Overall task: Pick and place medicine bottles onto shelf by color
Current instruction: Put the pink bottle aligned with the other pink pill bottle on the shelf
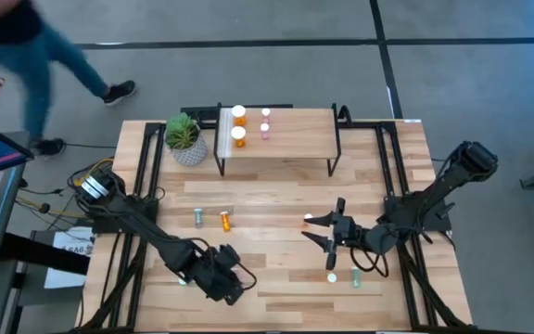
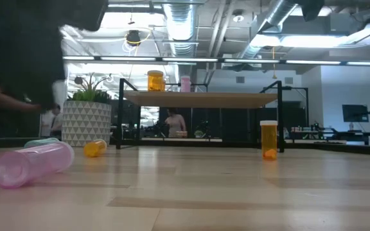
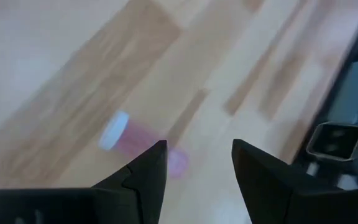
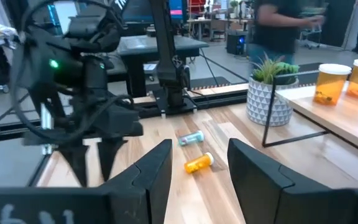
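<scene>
The shelf (image 1: 276,139) stands at the table's far side with two large orange bottles (image 1: 239,126) and two small pink ones (image 1: 265,122) on it. My left gripper (image 3: 197,165) is open near the table's near edge (image 1: 230,283), above a pink bottle (image 3: 138,140) that lies on its side. My right gripper (image 4: 197,168) is open and empty right of centre (image 1: 323,227). A small orange bottle (image 2: 268,139) stands upright by its fingertips (image 1: 307,220). A teal bottle (image 1: 197,218) and an orange bottle (image 1: 225,220) lie on the table.
A potted plant (image 1: 185,139) stands left of the shelf. A green bottle (image 1: 355,276) lies and a white-capped one (image 1: 332,276) stands near the right arm. Black rails run along both table sides. A person (image 1: 26,56) walks beyond the far left corner.
</scene>
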Robot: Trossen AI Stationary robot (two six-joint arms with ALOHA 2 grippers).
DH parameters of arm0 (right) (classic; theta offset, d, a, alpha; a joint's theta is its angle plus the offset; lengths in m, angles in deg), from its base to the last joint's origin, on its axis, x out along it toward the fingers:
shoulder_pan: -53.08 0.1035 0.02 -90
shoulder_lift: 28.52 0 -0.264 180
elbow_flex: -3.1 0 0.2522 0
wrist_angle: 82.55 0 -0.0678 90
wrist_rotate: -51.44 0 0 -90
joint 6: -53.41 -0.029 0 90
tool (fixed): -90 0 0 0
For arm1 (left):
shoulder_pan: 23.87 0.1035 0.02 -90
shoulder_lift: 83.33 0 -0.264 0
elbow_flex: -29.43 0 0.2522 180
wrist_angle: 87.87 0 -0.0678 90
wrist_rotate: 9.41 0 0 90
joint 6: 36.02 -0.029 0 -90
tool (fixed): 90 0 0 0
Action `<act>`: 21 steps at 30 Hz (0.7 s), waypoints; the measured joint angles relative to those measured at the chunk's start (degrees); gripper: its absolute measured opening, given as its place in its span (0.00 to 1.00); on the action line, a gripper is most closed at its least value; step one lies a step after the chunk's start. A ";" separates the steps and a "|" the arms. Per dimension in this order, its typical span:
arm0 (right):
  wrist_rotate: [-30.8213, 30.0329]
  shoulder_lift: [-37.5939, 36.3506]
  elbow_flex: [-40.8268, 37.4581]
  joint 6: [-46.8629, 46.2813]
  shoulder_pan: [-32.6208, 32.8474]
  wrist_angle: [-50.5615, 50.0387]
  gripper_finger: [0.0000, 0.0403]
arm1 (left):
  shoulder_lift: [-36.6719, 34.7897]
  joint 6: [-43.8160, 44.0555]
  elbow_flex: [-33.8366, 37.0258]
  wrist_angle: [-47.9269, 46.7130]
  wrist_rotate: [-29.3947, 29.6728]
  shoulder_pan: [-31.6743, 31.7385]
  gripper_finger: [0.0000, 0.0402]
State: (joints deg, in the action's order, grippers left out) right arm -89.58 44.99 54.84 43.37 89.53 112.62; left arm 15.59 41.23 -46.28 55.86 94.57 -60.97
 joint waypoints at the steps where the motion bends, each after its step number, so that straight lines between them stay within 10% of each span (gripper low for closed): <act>1: 0.01 0.00 0.00 0.00 0.03 0.06 0.44 | 0.75 0.93 -0.72 -1.42 -0.47 -0.17 0.42; 21: 0.00 -0.02 0.00 1.05 0.69 0.50 0.44 | 5.75 13.63 -2.75 -5.42 -0.31 -0.62 0.42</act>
State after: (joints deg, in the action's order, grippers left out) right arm -89.58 44.97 54.84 44.42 90.22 113.12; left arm 21.34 54.86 -49.03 50.44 94.26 -61.58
